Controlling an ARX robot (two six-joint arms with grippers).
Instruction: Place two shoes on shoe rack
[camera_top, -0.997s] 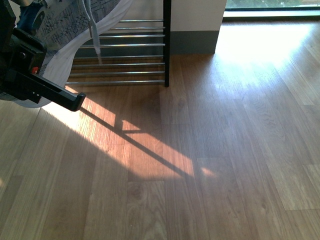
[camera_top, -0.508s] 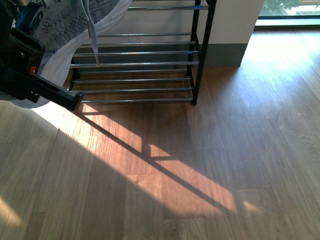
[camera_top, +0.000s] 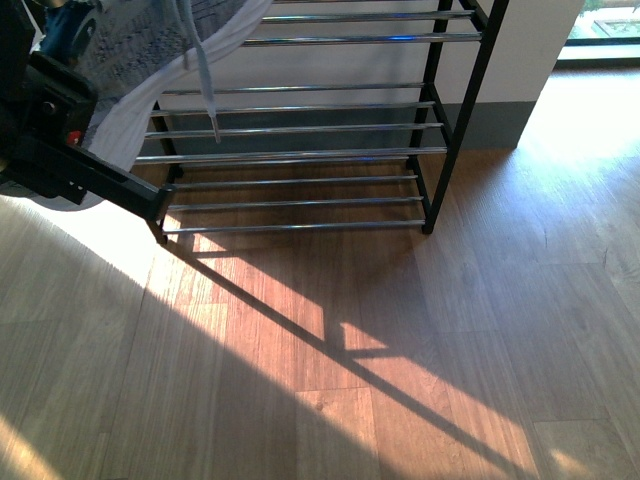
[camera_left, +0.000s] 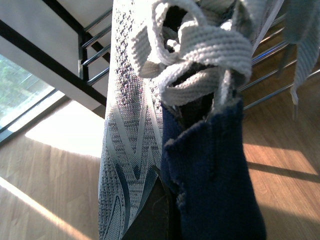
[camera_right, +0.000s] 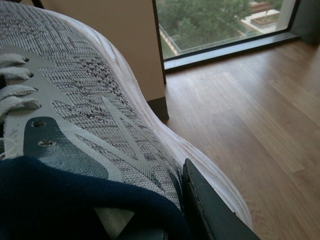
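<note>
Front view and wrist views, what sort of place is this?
Probably a room in a home or flat: sunlit wood plank floor, a black-framed shoe rack with chrome bars against a pale wall, and a floor-level window onto trees.

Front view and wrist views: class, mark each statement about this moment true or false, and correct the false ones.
1. The shoe rack holds no shoes on its visible tiers. True.
2. The left hand grips a pale blue slide. False: it holds a grey knit sneaker.
3. A lace dangles in front of the rack's bars. True.
4. That sneaker's lining is red. False: the lining is navy.
5. Sunlight falls across the wooden floor. True.
6. The right wrist view shows only bare floor. False: a second grey sneaker fills much of it, with a window behind.
</note>
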